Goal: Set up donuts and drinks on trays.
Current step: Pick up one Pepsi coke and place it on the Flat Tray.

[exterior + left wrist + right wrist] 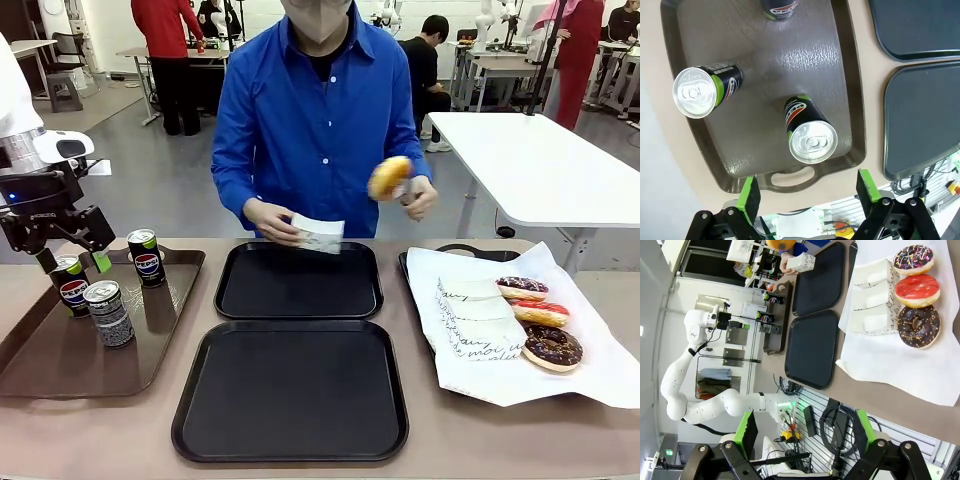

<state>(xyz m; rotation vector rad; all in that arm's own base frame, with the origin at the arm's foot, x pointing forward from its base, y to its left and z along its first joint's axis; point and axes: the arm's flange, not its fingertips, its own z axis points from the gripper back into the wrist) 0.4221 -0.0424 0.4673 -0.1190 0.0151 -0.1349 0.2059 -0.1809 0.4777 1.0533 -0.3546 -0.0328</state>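
Front view: far tray (298, 283) and near tray (290, 390) lie bare (nothing placed yet); a person's hand (418, 197) holds a glazed donut (389, 177). Left wrist view: left gripper (808, 192) hangs wide, empty, over a can (810, 132) on the brown tray (765, 60). Right wrist view: right gripper (805, 430) gapes empty, well apart from the chocolate donut (915, 326).

Robotics lab, open-plan hall. Several white worktops (545, 165) on a grey floor (170, 190); people (168, 60) busy at the far ones. White robot arm (705, 409) mounted by the near worktop (110, 432), cables (834, 424) hanging below its edge.
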